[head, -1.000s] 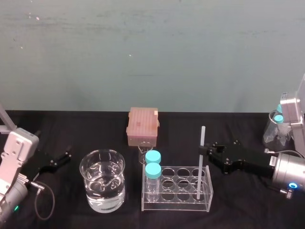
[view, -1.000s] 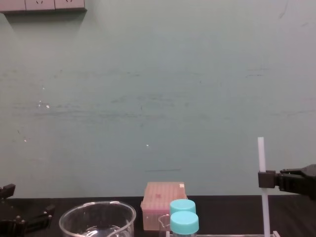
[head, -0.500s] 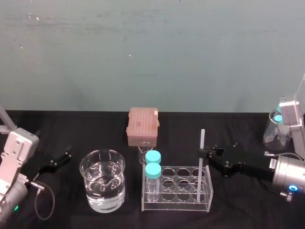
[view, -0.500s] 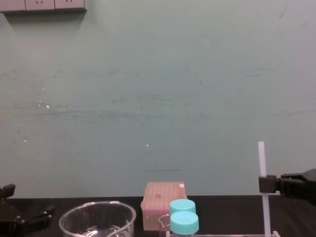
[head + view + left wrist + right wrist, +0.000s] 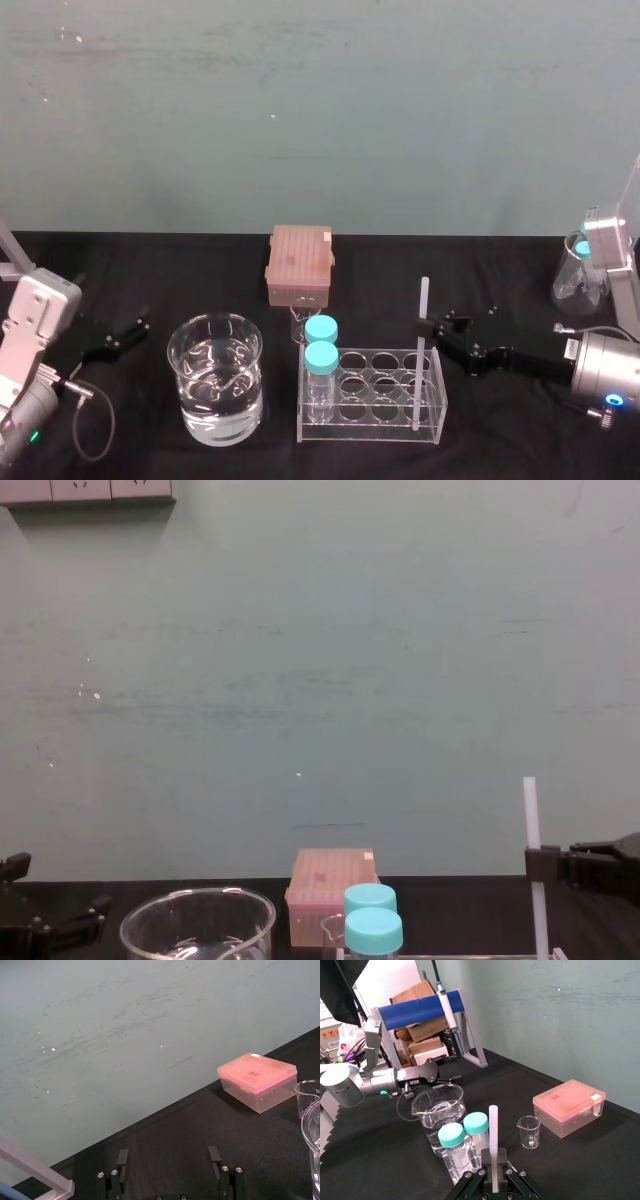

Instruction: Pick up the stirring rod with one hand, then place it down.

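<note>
Right gripper point(image 5: 426, 326): fingers clamped on the stirring rod point(image 5: 418, 365), a little above the rack's top plate. Jaws level, coming in from the right side of the table point(image 5: 500, 265). The rod is upright, its lower end down in the right-end column of the clear rack point(image 5: 360, 432). I can't tell which row. The rack sits mid-table near the front edge, with two blue-capped bottles point(image 5: 321, 344) in its left end, well apart from the rod.

Left gripper point(image 5: 135, 328): parked by the left edge, fingers point(image 5: 122, 1159) spread, nothing between them.

The water beaker point(image 5: 215, 385) is just left of the rack, and the pink box point(image 5: 299, 262) is behind it toward the back edge.
</note>
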You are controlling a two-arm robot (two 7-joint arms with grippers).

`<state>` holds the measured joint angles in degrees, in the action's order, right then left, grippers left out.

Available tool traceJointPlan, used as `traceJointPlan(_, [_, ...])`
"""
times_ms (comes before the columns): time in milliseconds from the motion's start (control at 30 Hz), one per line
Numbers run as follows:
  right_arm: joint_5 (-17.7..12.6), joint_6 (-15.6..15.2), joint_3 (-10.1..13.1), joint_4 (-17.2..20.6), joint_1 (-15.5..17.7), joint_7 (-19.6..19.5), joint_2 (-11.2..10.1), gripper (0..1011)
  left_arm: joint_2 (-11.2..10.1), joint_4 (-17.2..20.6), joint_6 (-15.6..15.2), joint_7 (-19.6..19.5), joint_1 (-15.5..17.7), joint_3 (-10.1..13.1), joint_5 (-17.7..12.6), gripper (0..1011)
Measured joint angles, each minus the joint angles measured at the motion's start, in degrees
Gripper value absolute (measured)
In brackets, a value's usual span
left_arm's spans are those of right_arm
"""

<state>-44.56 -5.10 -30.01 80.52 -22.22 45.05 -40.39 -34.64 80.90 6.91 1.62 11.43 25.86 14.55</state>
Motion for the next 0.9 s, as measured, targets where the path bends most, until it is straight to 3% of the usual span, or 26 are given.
traceJointPlan(733, [0.35, 0.62, -0.21, -0.54, 0.06, 0.18, 0.19, 61, 0.00, 0.00, 0.00, 0.00, 0.00, 0.00, 0.00, 1005])
traceJointPlan(900, [0.35, 0.61, -0.20, -0.53, 0.06, 0.18, 0.17, 111, 0.00, 0.00, 0.00, 0.00, 0.00, 0.00, 0.00, 1005])
